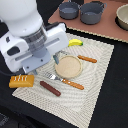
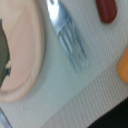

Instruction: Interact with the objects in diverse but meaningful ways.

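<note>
Jaws: open, empty | gripper (image 1: pixel 56 59) over plate's (image 1: pixel 68 66) left edge | fork (image 1: pixel 62 80) just near of plate, knife (image 1: pixel 86 58) at its right | sausage (image 1: pixel 50 88) near fork | bun (image 1: pixel 21 81) far left off mat (image 1: pixel 95 95) | banana (image 1: pixel 75 42) beyond plate | grey pots (image 1: pixel 80 10) far behind.

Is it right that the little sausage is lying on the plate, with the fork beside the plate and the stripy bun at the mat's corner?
Not quite. The sausage isn't on the plate; the exterior view shows it lying on the mat, apart from the plate, past the fork. The fork does lie beside the plate, and the stripy bun sits at the mat's corner.
</note>
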Controlling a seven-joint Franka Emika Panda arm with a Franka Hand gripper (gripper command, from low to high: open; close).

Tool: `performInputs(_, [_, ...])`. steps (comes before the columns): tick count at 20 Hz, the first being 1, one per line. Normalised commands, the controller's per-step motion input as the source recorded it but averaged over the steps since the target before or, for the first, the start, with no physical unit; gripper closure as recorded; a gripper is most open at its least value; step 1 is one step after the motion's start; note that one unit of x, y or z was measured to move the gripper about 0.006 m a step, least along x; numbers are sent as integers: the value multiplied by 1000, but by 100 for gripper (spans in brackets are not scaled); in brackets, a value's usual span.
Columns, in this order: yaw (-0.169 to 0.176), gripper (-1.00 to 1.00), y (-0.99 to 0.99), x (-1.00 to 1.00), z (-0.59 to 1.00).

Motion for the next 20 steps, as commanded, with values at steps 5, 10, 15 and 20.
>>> performInputs(5, [56,-100,-266,581,-2])
performInputs(10, [69,-100,-127,594,19])
performInputs(15, [2,-100,-94,515,-63])
performInputs(20, [57,-100,-297,249,-121])
